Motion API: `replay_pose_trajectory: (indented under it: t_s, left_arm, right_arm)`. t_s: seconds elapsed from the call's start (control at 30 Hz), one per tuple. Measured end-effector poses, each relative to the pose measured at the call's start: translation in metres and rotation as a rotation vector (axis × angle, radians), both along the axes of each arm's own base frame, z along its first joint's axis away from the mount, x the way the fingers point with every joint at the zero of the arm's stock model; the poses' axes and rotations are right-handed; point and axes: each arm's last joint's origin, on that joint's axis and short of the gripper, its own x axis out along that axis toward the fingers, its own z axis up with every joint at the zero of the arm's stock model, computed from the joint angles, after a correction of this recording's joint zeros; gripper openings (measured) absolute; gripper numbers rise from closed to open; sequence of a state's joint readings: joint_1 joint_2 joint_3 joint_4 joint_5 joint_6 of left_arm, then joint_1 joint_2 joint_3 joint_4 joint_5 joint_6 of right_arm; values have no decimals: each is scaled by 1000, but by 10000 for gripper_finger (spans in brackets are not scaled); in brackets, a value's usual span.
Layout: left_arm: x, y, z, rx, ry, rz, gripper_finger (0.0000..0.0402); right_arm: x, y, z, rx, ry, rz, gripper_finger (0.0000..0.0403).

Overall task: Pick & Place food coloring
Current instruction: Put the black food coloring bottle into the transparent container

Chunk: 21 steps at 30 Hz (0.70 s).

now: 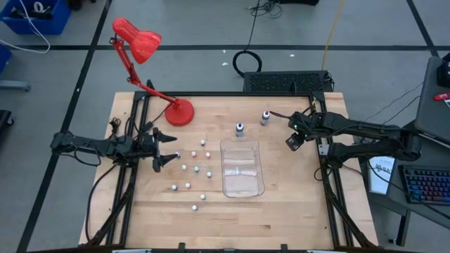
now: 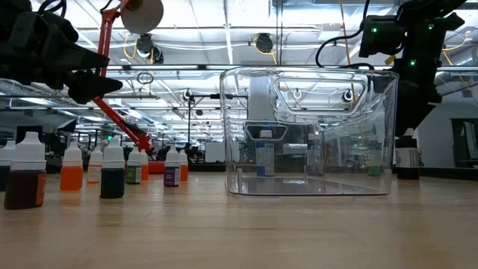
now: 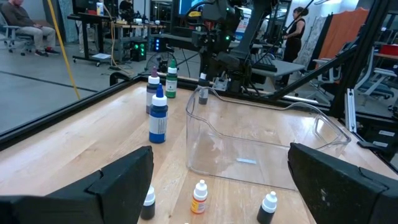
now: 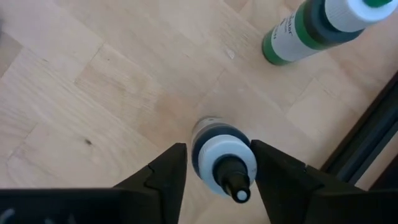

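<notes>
Zero bottles in the tray point(image 1: 257, 184) yet; all the placing is left. Tray centre table, tiny bottles point(image 1: 188, 167) scattered at its 9 o'clock, blue bottle point(image 1: 240, 129) at 12, another point(image 1: 266, 117) at 1. Right gripper point(image 4: 219, 167) straddles a dark bottle point(image 4: 224, 163), fingers closing, grasp unconfirmed. Left gripper point(image 1: 169, 149) released, waiting at 9.

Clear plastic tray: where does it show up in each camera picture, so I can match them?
High view: tray lies at the table's centre, slightly right.
Low view: tray fills the middle, seen side-on.
Left wrist view: tray sits centre-right.
Right wrist view: not in it.
Shared landmark: the blue-topped bottle stands just off one end of the tray in the high and left wrist views.
</notes>
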<state>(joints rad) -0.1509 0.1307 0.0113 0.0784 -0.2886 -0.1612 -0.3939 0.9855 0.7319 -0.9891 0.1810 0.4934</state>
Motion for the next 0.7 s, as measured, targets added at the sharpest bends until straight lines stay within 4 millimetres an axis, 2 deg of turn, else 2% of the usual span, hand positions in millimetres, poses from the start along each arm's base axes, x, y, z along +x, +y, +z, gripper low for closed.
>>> replay_pose_trajectory:
  t_s: [0.4,0.57,0.7]
  left_arm:
    - [0,0,0,0,0,0,365]
    - [0,0,0,0,0,0,365]
    - [0,0,0,0,0,0,365]
  right_arm:
    - [-2,1,0,-3,28,15,113]
    - [-1,-1,0,-33,35,47,112]
    - [9,-1,5,-65,-51,88,111]
